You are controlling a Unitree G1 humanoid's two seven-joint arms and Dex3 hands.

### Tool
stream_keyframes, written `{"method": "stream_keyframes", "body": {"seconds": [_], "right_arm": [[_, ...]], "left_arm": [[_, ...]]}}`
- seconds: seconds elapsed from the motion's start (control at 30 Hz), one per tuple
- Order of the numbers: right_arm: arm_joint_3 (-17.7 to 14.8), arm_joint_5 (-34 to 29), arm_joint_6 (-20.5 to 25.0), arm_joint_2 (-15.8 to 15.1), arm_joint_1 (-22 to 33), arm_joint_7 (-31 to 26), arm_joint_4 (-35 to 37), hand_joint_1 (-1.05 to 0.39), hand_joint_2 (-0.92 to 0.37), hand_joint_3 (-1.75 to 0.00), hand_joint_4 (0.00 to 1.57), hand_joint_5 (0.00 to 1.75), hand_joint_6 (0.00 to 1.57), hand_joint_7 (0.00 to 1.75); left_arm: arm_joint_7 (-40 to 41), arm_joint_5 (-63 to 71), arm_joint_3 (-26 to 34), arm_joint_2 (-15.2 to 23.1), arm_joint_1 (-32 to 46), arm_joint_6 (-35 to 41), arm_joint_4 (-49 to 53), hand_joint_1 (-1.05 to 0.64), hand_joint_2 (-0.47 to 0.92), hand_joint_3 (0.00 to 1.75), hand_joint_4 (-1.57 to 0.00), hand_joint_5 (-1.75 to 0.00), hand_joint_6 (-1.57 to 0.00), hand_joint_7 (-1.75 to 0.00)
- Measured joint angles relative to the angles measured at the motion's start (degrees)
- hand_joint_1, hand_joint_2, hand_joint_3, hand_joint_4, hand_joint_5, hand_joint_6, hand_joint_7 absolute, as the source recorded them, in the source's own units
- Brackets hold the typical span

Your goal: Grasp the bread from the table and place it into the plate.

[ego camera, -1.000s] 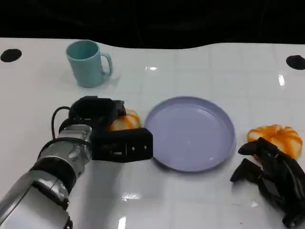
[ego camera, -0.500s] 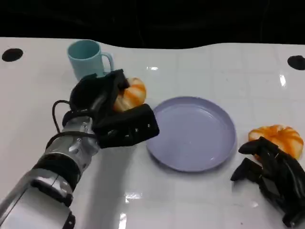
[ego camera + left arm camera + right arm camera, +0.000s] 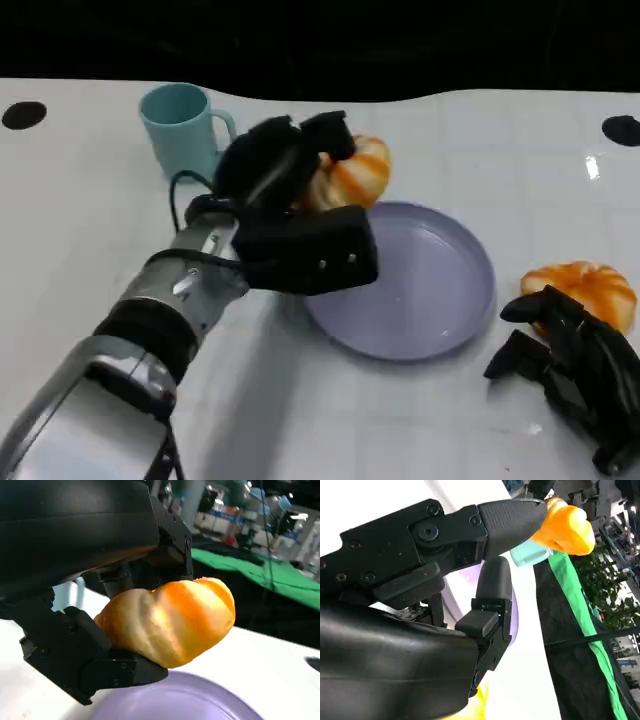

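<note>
My left hand [image 3: 285,190] grips an orange, ridged bread [image 3: 352,172] and holds it in the air over the far left rim of the lilac plate [image 3: 435,290]. In the left wrist view the bread [image 3: 175,617] sits between the black fingers [image 3: 95,670], with the plate [image 3: 180,705] just below it. A second orange bread [image 3: 585,288] lies on the table right of the plate. My right hand [image 3: 570,370] rests beside that bread with its fingers apart and nothing in them; the right wrist view shows those fingers [image 3: 450,535] stretched out.
A teal cup [image 3: 183,128] stands at the back left, close behind my left hand. The white table [image 3: 400,420] has free room in front of the plate. Black round marks [image 3: 22,115] sit near the far corners.
My left hand has lifted the bread off the table beside the plate and carried it up and to the right, over the plate's rim. The right hand has stayed put.
</note>
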Motion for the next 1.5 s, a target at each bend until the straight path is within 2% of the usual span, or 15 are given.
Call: {"method": "stream_keyframes", "body": {"seconds": [0.2,0.4,0.43,0.47,0.5,0.57,0.6,0.67,0.7,0.73,0.77,0.83,0.97,1.23,1.5], "right_arm": [[0.1,0.0,-0.2,0.0,-0.3,0.3,0.5,-0.57,-0.92,-0.21,0.67,1.57,0.60,1.29],[0.3,0.0,-0.2,0.0,-0.3,0.5,0.5,-0.56,-0.92,-0.21,0.66,1.57,0.59,1.29],[0.3,0.0,-0.2,0.0,-0.3,0.4,0.5,-0.55,-0.92,-0.21,0.65,1.57,0.59,1.29],[0.3,0.1,-0.2,0.0,-0.3,0.4,0.4,-0.55,-0.92,-0.20,0.64,1.57,0.58,1.29],[0.2,0.1,0.1,0.0,-0.2,0.4,0.2,-0.54,-0.92,-0.20,0.64,1.57,0.58,1.29],[0.3,0.2,0.5,0.2,-0.1,0.5,-0.2,-0.54,-0.92,-0.20,0.63,1.57,0.57,1.29],[0.3,0.2,0.7,0.2,0.0,0.5,-0.5,-0.54,-0.92,-0.20,0.63,1.58,0.57,1.29],[0.3,0.3,1.0,0.2,0.1,0.6,-0.7,-0.54,-0.92,-0.21,0.62,1.58,0.56,1.29],[0.3,0.4,1.3,0.2,0.1,0.9,-0.8,-0.54,-0.92,-0.20,0.62,1.58,0.56,1.28],[0.2,0.6,1.4,0.2,0.1,1.2,-0.8,-0.54,-0.92,-0.20,0.61,1.58,0.56,1.28],[0.1,0.9,1.6,0.2,0.1,1.4,-0.8,-0.53,-0.92,-0.20,0.61,1.58,0.56,1.27],[-0.1,1.4,2.1,0.2,0.1,2.0,-0.8,-0.53,-0.92,-0.20,0.61,1.58,0.56,1.27],[-0.1,1.4,2.1,0.2,0.1,2.0,-0.9,-0.54,-0.92,-0.20,0.61,1.59,0.57,1.28],[0.1,1.3,2.3,0.3,0.3,1.4,-1.4,-0.54,-0.92,-0.20,0.62,1.60,0.57,1.29],[0.2,1.2,2.3,0.2,0.3,1.3,-1.4,-0.55,-0.92,-0.20,0.62,1.60,0.57,1.29]], "left_arm": [[-4.2,0.0,-0.7,-2.9,-1.9,0.9,-0.1,-0.14,0.50,1.15,-0.88,-1.75,-0.70,-1.75],[-4.9,0.0,-1.0,-3.5,-2.2,1.1,-0.1,-0.15,0.51,1.14,-0.87,-1.75,-0.70,-1.71],[-4.9,0.0,-1.0,-3.5,-2.2,1.2,-0.1,-0.17,0.54,1.11,-0.85,-1.75,-0.70,-1.62],[-5.3,0.1,-1.3,-3.6,-2.4,1.2,0.1,-0.20,0.56,1.00,-0.83,-1.75,-0.74,-1.37],[-6.4,0.5,-1.9,-3.7,-2.7,1.5,0.7,-0.22,0.63,0.74,-0.77,-1.75,-0.81,-0.95],[-9.2,1.2,-3.3,-4.1,-3.1,2.1,2.1,-0.27,0.76,0.47,-0.67,-1.66,-0.81,-0.58],[-10.3,1.7,-3.9,-4.3,-3.2,2.2,2.5,-0.29,0.85,0.31,-0.63,-1.60,-0.81,-0.40],[-11.6,1.9,-4.4,-4.5,-3.2,2.2,2.8,-0.33,0.90,0.21,-0.57,-1.51,-0.76,-0.26],[-12.1,1.9,-4.5,-4.6,-3.3,2.2,2.8,-0.40,0.91,0.25,-0.46,-1.20,-0.66,-0.16],[-12.7,2.0,-4.7,-4.5,-3.5,2.2,2.8,-0.43,0.92,0.26,-0.43,-1.07,-0.63,-0.12],[-13.6,2.2,-5.0,-4.5,-3.8,2.2,2.8,-0.49,0.92,0.31,-0.40,-0.83,-0.59,-0.08],[-15.3,2.9,-5.9,-4.2,-4.7,2.4,2.9,-0.62,0.92,0.42,-0.35,-0.48,-0.50,-0.02],[-18.7,4.0,-7.1,-3.6,-5.8,3.4,3.0,-0.76,0.92,0.52,-0.27,-0.31,-0.43,0.00],[-20.4,5.1,-8.8,-3.2,-6.3,4.1,3.0,-0.96,0.92,0.69,-0.14,-0.21,-0.31,0.00],[-20.9,5.3,-9.6,-2.3,-6.4,4.5,3.0,-0.99,0.92,0.71,-0.17,-0.22,-0.35,-0.02]]}}
